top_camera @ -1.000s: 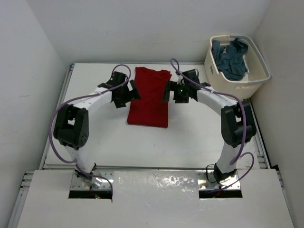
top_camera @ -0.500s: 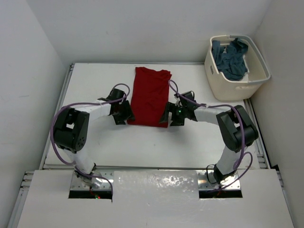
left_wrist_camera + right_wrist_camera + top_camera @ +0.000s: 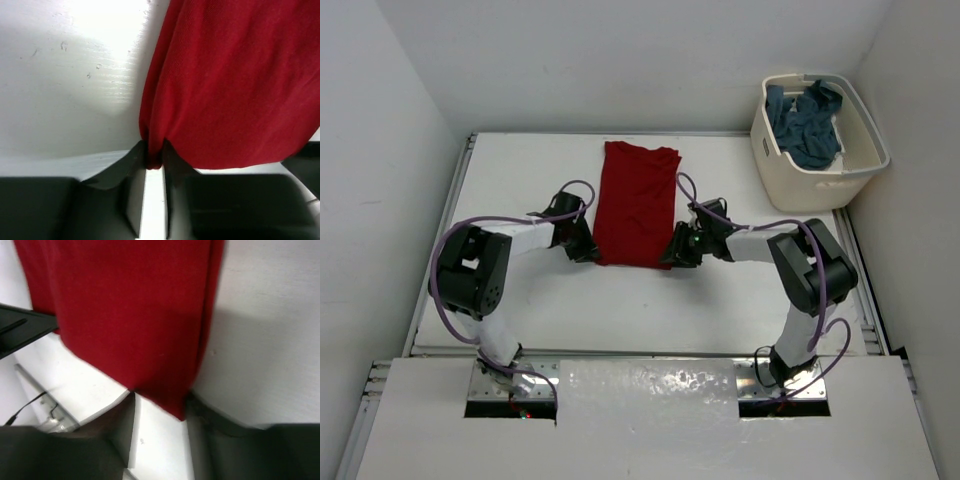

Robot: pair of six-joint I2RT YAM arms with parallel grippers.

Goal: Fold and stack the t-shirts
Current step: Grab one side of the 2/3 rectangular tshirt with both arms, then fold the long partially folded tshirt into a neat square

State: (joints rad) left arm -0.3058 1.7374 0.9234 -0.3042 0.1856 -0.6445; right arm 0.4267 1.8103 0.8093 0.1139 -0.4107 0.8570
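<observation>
At table (image 3: 520,170) centre, folded t-shirt (image 3: 637,205); basket (image 3: 800,188), crumpled shirt (image 3: 807,125) inside, at far right corner.

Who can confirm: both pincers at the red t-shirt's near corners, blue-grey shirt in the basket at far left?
Wrong side. Top view shows the laundry basket with the blue-grey shirt at far right. The left pincer and right pincer are at the near corners of the red t-shirt.

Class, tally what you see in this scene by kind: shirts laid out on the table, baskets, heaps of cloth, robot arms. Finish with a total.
Red t-shirt laid out: 1
Laundry basket: 1
Blue-grey cloth heap in the basket: 1 (garments in it cannot be counted)
Robot arms: 2, left arm and right arm
Total: 5
</observation>
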